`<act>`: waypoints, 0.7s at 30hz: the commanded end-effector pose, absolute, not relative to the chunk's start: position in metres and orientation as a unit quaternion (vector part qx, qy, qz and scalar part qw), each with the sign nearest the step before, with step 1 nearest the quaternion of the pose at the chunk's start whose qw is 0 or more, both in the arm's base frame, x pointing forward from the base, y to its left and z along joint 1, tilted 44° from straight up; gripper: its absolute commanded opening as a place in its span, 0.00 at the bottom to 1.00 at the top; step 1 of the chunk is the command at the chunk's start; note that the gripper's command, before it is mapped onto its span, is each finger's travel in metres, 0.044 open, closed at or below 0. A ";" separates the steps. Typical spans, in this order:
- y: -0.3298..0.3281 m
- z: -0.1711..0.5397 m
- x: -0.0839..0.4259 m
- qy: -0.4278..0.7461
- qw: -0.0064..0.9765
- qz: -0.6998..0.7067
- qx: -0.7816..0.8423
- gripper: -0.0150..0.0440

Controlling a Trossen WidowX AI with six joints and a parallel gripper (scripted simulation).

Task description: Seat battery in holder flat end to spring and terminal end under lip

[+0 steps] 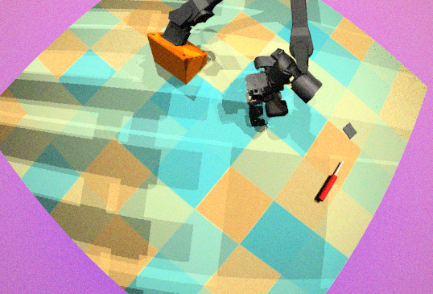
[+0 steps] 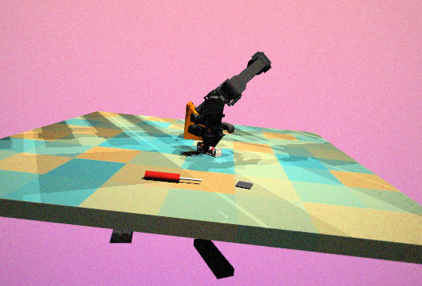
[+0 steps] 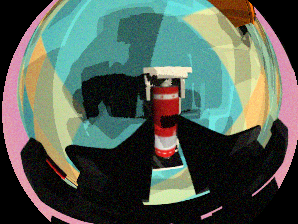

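Battery (image 3: 164,123), red with white bands, was clamped lengthwise between the fingers of the gripper (image 1: 257,103); fingers were closed on its body, with its far end reaching a pale, white-edged fitting (image 3: 168,78) on the table, judged to be the holder; spring and lip could not be made out. Gripper was low over the patterned table (image 2: 243,226), near the orange base block (image 1: 177,57) and on the side of it toward the screwdriver; battery (image 2: 212,150) appeared just above or touching the surface, which of the two unclear. Grip was probably kept so the cell stayed straight while lined up with the holder; seating not yet judged complete. Red screwdriver (image 1: 329,184) and small dark square (image 1: 350,130) lay well apart from the base block, beyond the gripper, untouched.
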State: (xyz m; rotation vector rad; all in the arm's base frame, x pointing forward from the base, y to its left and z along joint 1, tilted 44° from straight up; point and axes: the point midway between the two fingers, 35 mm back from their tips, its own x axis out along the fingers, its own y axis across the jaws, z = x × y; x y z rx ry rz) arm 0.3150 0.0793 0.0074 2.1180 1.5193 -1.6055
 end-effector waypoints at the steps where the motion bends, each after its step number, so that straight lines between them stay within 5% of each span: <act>1: 0.083 0.012 0.318 0.500 0.037 -0.513 0.696 0.38; 21: 0.076 0.002 0.306 0.498 0.035 -0.512 0.699 0.38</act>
